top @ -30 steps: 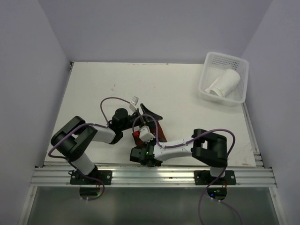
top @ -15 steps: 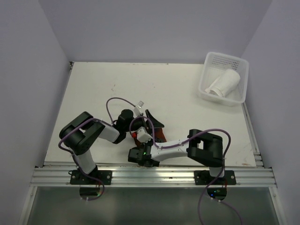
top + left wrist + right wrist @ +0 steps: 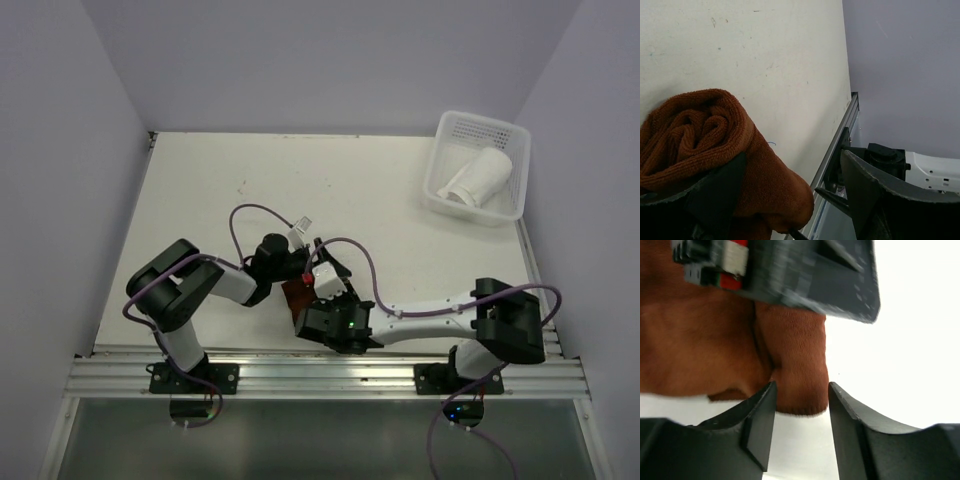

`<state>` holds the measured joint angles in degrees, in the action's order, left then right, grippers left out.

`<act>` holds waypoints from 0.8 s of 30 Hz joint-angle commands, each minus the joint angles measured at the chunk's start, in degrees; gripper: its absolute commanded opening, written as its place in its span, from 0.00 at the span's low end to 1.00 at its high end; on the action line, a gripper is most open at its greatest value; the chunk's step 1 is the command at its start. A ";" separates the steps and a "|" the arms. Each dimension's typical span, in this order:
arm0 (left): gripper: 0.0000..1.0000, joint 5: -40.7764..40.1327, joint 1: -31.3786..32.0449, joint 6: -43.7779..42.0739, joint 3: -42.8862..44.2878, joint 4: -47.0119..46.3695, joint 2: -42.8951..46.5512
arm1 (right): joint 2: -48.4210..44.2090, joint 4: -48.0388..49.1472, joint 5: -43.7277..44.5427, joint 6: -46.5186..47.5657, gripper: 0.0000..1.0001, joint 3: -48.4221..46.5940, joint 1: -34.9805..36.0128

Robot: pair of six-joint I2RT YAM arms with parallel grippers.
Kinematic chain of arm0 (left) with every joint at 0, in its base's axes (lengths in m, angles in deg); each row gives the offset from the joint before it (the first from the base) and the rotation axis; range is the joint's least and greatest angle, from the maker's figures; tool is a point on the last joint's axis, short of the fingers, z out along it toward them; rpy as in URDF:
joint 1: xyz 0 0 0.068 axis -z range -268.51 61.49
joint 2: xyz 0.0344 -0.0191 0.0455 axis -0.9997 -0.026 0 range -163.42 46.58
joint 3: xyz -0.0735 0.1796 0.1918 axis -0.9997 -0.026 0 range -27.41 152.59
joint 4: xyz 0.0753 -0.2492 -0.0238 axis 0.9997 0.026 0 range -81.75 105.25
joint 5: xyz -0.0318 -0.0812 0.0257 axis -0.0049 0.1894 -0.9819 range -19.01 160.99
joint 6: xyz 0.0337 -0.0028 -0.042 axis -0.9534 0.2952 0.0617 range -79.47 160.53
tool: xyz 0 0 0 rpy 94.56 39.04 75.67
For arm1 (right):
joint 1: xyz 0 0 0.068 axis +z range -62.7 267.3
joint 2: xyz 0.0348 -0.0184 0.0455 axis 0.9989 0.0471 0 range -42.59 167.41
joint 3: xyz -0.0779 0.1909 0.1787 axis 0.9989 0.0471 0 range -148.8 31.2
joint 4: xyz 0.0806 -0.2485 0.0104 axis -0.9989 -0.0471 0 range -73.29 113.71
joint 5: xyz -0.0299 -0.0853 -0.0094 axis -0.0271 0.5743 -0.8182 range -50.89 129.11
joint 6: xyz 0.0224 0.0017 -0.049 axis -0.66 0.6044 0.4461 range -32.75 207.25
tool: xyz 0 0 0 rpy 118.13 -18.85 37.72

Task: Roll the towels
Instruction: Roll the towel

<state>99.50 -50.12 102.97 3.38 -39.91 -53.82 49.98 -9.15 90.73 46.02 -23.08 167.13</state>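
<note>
A brown towel (image 3: pixel 297 296), partly rolled, lies on the white table (image 3: pixel 220 190) near the front edge, between the two grippers. In the left wrist view its rolled end (image 3: pixel 700 130) rests against the inner face of one finger (image 3: pixel 715 195). My left gripper (image 3: pixel 792 165) is open wide, with a clear gap to the other finger (image 3: pixel 875 195); it also shows in the top view (image 3: pixel 318 258). My right gripper (image 3: pixel 801 390) is open, its fingertips on either side of the towel's folded end (image 3: pixel 797 365). It sits just in front of the towel in the top view (image 3: pixel 308 300).
A white basket (image 3: pixel 440 190) at the back right holds a rolled white towel (image 3: pixel 478 178). The metal rail (image 3: pixel 330 375) runs along the table's front edge, close to both grippers. The left gripper's body (image 3: pixel 805 270) is just behind the right gripper.
The right arm's elbow has swung far to the right, and its gripper has turned slightly at the towel's near side. The left gripper has come down, over the towel.
</note>
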 commanded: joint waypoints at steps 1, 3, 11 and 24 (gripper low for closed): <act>0.82 -5.66 -0.34 -5.13 -1.78 7.82 -1.82 | -8.36 7.19 -5.11 -1.39 0.50 4.96 0.24; 0.82 -6.10 -0.34 -5.48 -2.04 8.43 -1.20 | -15.12 10.43 -7.31 -1.74 0.57 9.25 0.06; 0.82 -6.54 0.63 -5.13 -3.01 8.35 0.64 | -35.60 28.18 -30.76 -9.30 0.66 27.02 -18.53; 0.82 -6.80 0.72 -5.04 -4.50 8.79 3.72 | -30.36 52.80 -51.35 -17.74 0.66 39.25 -32.28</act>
<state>95.56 -49.38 100.91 0.93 -38.33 -50.15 17.46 33.27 44.46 31.61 15.19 135.29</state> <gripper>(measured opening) 0.823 0.668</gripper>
